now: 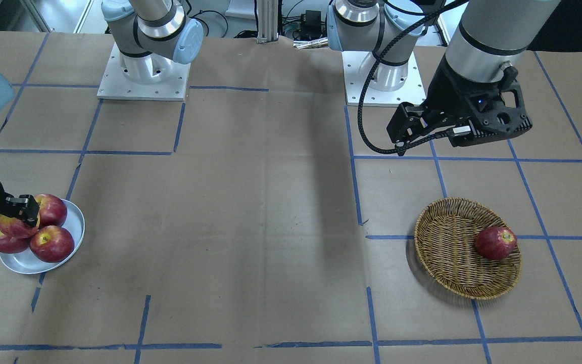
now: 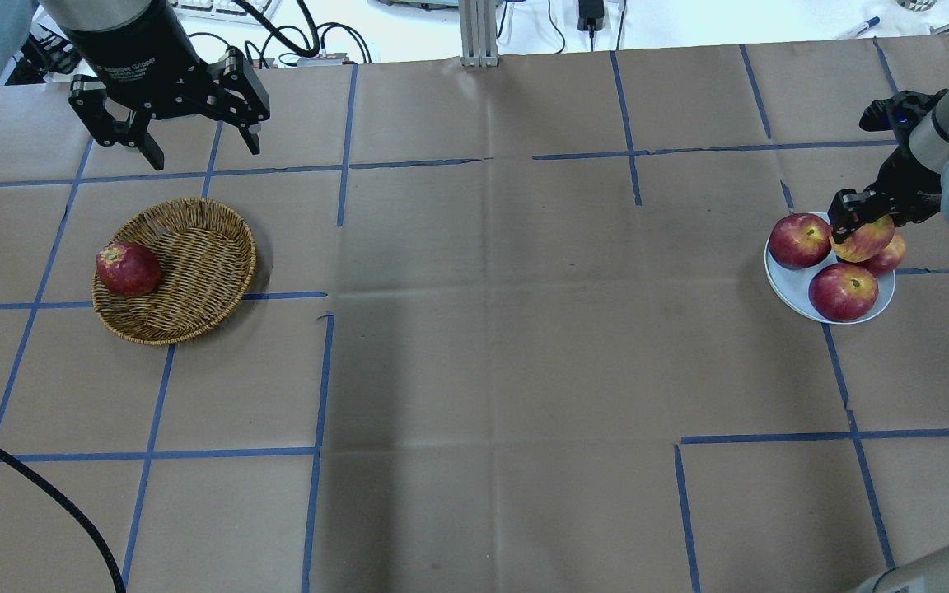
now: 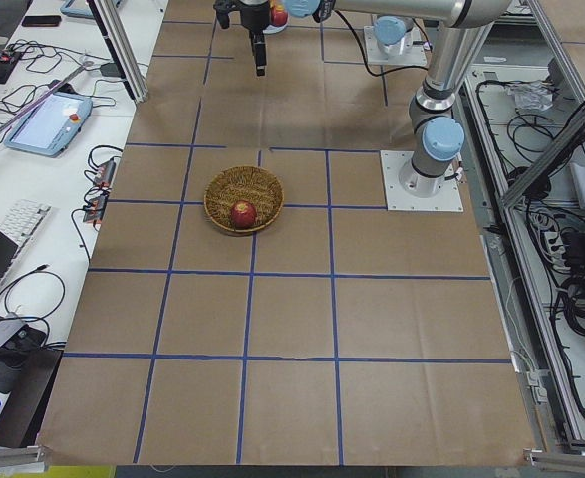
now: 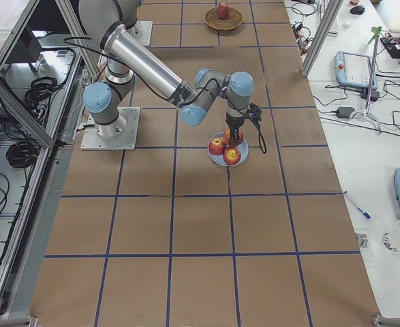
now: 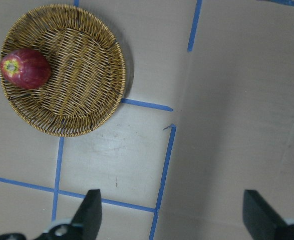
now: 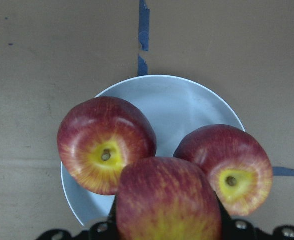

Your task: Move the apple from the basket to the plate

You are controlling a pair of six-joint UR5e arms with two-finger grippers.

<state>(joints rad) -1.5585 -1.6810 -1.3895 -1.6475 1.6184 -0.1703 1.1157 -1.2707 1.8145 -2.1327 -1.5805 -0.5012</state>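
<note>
Above table [image 2: 474, 346], right pincer's [image 2: 862, 226] apple [image 6: 169, 200] hides third apple [image 2: 892, 257] from wrist.

Desk [image 2: 474, 371] is covered in brown paper with a blue tape [image 2: 324, 371] grid. The white side bench [image 3: 13, 169] has a tablet [image 3: 48, 121] and keyboard [image 3: 21, 224], and cables [image 3: 574, 299] are everywhere.

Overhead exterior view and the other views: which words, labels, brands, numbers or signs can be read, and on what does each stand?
Left gripper: one white line of print on its black body, seemingly ending in "Gripper"; the rest is too small to read.
Screen of the tablet-like device on the side desk: too small to read.
Basket, plate, apples: no print.
</note>
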